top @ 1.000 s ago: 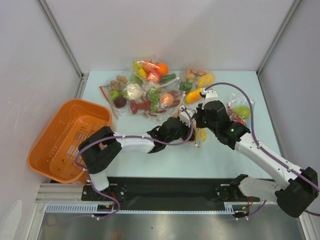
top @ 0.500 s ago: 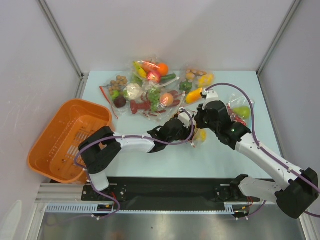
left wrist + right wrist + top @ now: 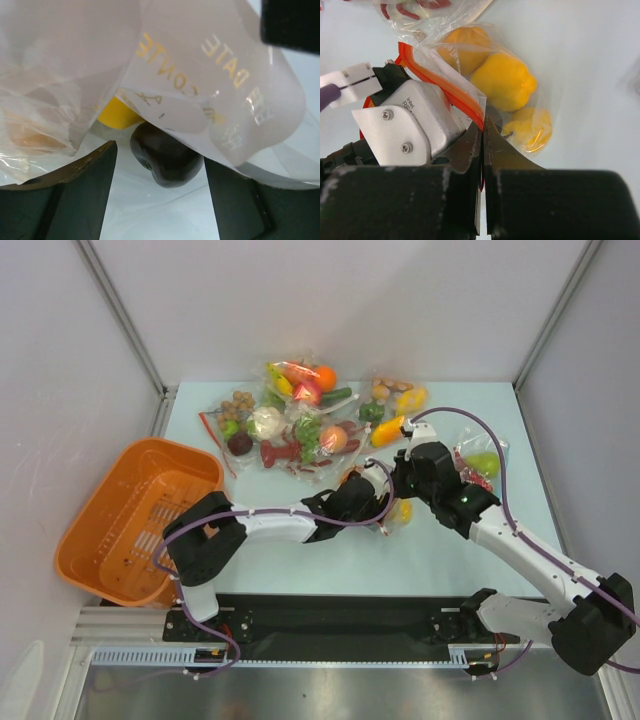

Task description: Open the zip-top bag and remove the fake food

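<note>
The zip-top bag (image 3: 397, 510) lies mid-table between both arms, and its clear film (image 3: 215, 75) hangs over the left wrist view. My right gripper (image 3: 483, 132) is shut on the bag's orange-red zip strip (image 3: 440, 82), holding that edge up. Through the plastic I see yellow pieces (image 3: 502, 82) and an orange piece (image 3: 462, 42) of the fake food. My left gripper (image 3: 160, 190) is open at the bag's mouth. A dark purple ball (image 3: 165, 157) sits just between its fingertips, untouched, with a yellow piece (image 3: 116, 112) behind it. From above, the left gripper (image 3: 375, 502) is against the bag beside the right gripper (image 3: 405, 485).
An orange basket (image 3: 130, 520) hangs over the table's left edge. Several other bags of toy food (image 3: 300, 420) are heaped at the back, and one with a green fruit (image 3: 480, 462) lies to the right. White walls enclose the table.
My left gripper has opened from shut and nudged right into the bag's mouth. The right gripper has kept its grip on the zip strip.
</note>
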Motion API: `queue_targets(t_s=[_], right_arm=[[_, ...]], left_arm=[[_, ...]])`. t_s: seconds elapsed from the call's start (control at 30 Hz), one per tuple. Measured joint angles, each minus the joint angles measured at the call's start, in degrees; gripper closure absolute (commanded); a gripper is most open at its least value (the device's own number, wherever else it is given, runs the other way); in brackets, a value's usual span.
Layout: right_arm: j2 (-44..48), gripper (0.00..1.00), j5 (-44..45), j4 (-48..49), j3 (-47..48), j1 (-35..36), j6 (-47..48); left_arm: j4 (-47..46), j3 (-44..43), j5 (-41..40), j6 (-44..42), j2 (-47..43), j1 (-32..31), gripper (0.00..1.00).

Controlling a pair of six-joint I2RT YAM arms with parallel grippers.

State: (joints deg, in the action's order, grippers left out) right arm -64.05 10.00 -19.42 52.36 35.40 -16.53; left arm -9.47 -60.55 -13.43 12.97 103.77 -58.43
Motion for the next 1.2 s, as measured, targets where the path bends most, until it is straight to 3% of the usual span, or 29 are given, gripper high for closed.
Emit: queue_targets(t_s=[0.4,0.5,0.63,0.73,1.2], right_arm=[[-0.4,1.0,0.8,-0.8,-0.6,-0.8,0.0],[-0.8,1.0,1.3,-1.1,-0.8,-0.9,0.0],[-1.0,1.0,1.8,-1.2,-0.9,-1.1,0.1],[-1.0,1.0,1.8,-1.2,-0.9,-1.1,0.1],[-1.0,1.0,0.0,0.0,-0.9,-0.5,0.0]], left_arm=[[2.6,-1.4,0.0,0.7,2.4,-1.3,0.25],[2.8,-2.0,-0.3,0.9,3.3,-1.4,0.38],[3.3,-2.7,-0.9,1.0,3.8,-1.4,0.64],[3.3,-2.7,-1.0,1.0,3.8,-1.4,0.75],[4.3,-0.5,-0.3,0.5,-6.7,-1.7,0.77]])
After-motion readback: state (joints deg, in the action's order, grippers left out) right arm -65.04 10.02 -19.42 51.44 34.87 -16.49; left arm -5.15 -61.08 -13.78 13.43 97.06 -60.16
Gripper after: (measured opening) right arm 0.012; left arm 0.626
